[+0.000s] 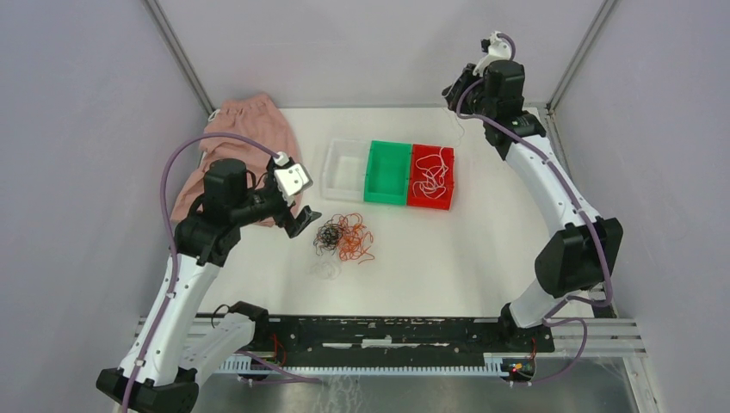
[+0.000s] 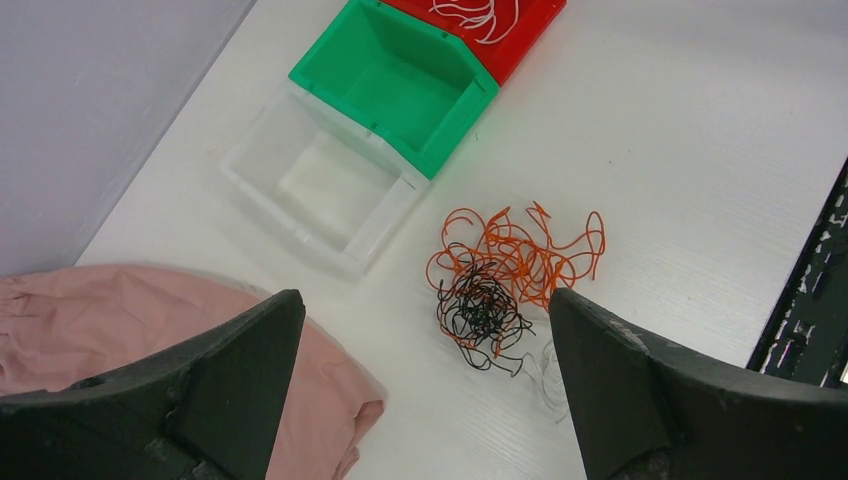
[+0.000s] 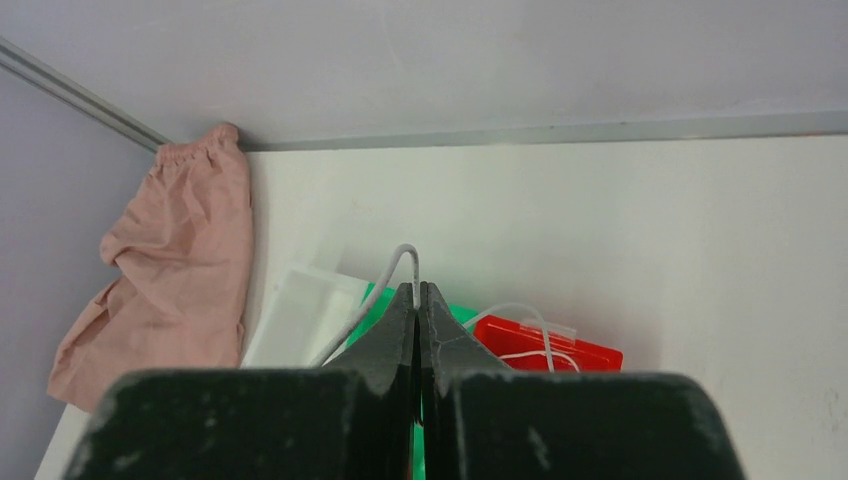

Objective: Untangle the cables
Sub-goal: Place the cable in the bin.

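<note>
**Tangle beneath the spread left jaws, one white strand pinched on the right**

The cable tangle (image 1: 344, 237) lay on the table (image 1: 482, 249) in front of the clear bin, on the side toward the arm bases. Its black strands sat on the left and its orange-red ones on the right, knotted together where they met. A few pale strands (image 1: 325, 268) lay loose at its near edge, farther from the green bin. More white cables (image 1: 433, 175) were heaped in the red bin (image 1: 429, 203), which touched the green bin's right side.

The left gripper (image 1: 303, 220) hung just left of the tangle, its jaws spread wide and holding nothing. In the left wrist view the clump lay between the two fingers and nearer the right one, apart from both.

The right gripper (image 3: 417, 290) was raised high, beyond the green bin and to its right. Its jaws were pressed together on a white cable (image 3: 400, 256), which arched out from the fingertips.

The clear bin (image 1: 347, 169) adjoined the green bin's left side. A pink cloth (image 1: 250, 133) lay farther left.
</note>
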Robot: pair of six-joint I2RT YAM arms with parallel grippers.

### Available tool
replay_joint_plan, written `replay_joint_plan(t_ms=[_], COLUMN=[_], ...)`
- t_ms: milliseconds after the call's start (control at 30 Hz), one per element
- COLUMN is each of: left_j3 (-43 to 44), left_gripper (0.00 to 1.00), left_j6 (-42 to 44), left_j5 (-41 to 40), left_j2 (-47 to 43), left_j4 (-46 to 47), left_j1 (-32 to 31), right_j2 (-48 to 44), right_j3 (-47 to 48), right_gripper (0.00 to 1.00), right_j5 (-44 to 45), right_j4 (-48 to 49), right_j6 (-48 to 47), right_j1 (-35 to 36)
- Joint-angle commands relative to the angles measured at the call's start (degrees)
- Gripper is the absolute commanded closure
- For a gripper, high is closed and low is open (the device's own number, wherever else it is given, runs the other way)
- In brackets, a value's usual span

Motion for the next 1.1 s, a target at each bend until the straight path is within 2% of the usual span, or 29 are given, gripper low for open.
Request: replay_joint_plan(t_ms=[0,400,700,1067], left_j3=[1.7,1.6,1.3,1.4], left_gripper=[0.01,0.01,0.01,0.01], left_j6=[-2.1,-2.0,-2.1,-2.0], left_j5=[-0.7,-1.8,-2.1,-2.9], left_j2=[-0.1,-0.8,-0.9,-1.0], left_j4=[0.5,0.5,0.6,0.7], left_j1=[-0.2,-0.2,-0.2,-0.2], right_j2=[2.6,8.4,12.4,18.8], right_j3=[-0.9,-5.7,-8.8,-8.5], right_gripper=[1.00,1.00,1.00,1.00], right_j5=[0.4,3.5,8.1,8.2], right_j4=[1.8,3.0,0.5,-1.4], right_j6=[0.6,0.2,-5.1,-6.1], right_j1=[1.1,4.7,6.1,6.7])
